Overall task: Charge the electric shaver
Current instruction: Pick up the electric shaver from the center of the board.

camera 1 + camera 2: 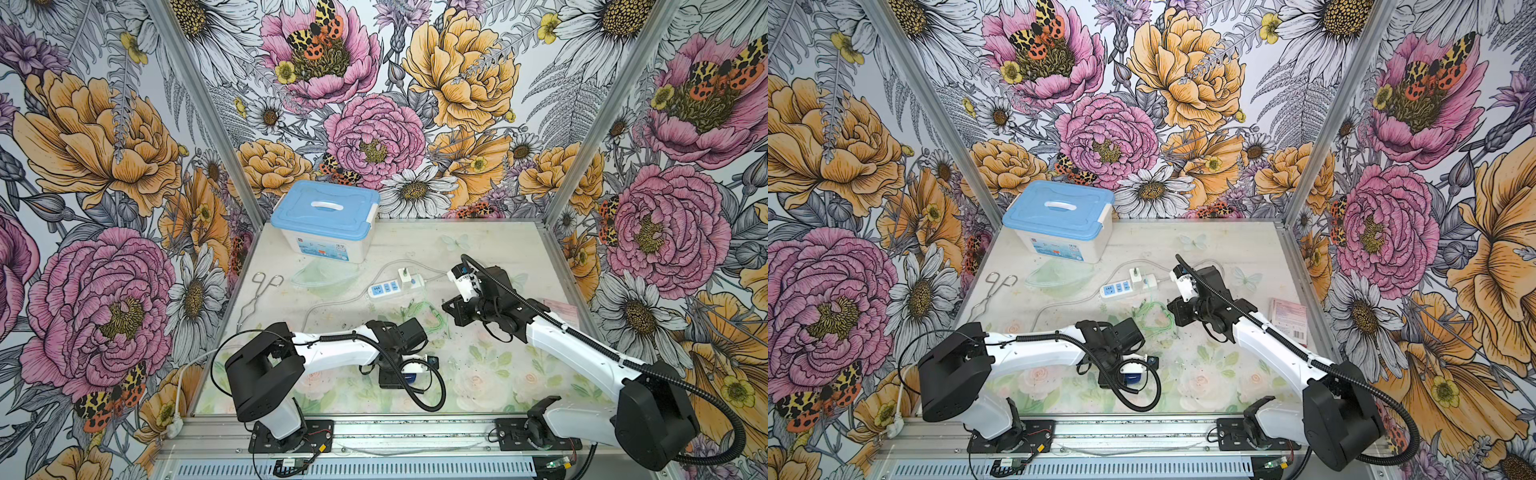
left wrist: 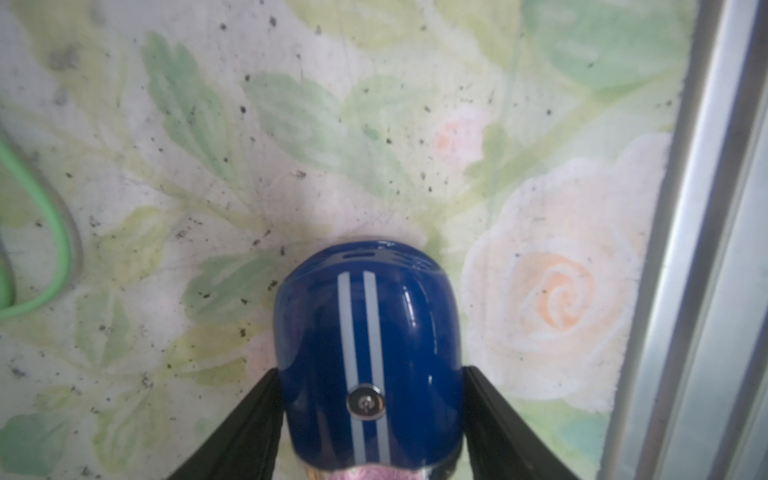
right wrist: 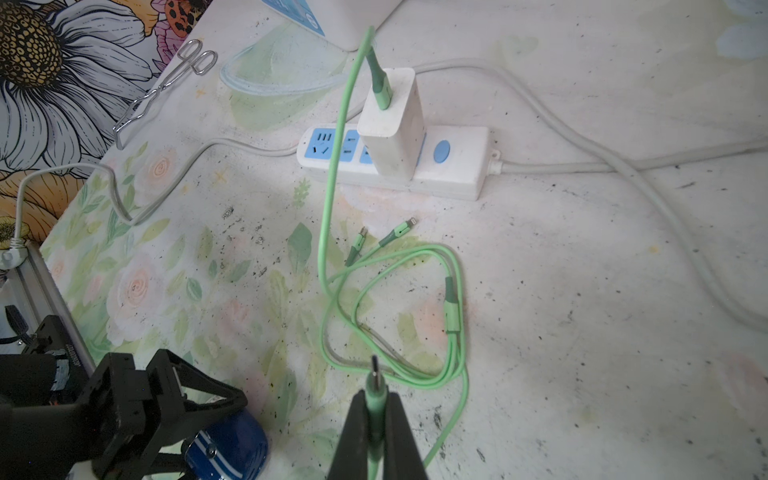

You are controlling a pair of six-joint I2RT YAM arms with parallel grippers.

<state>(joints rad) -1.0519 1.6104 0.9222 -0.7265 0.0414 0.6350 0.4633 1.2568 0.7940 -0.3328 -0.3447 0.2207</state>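
1. Dark-blue electric shaver [image 2: 370, 353] sat on the bench [image 2: 374, 145] between the fingers [image 2: 249, 424] of the left end effector [image 2: 370, 370]; gripped or merely flanked, cannot tell.
2. Right end effector [image 3: 375, 395] was narrow, pinching a green cable plug [image 3: 375, 380]; the cable [image 3: 328, 208] ran to a white charger [image 3: 392, 124] on the power strip [image 3: 457, 166].

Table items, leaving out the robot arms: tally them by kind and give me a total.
charging gear: 3 (power strip, charger adapter, green charging cable)
electric shaver: 1
lidded storage box: 1
metal tongs: 1
clear mask: 1
pink packet: 1
Total: 8
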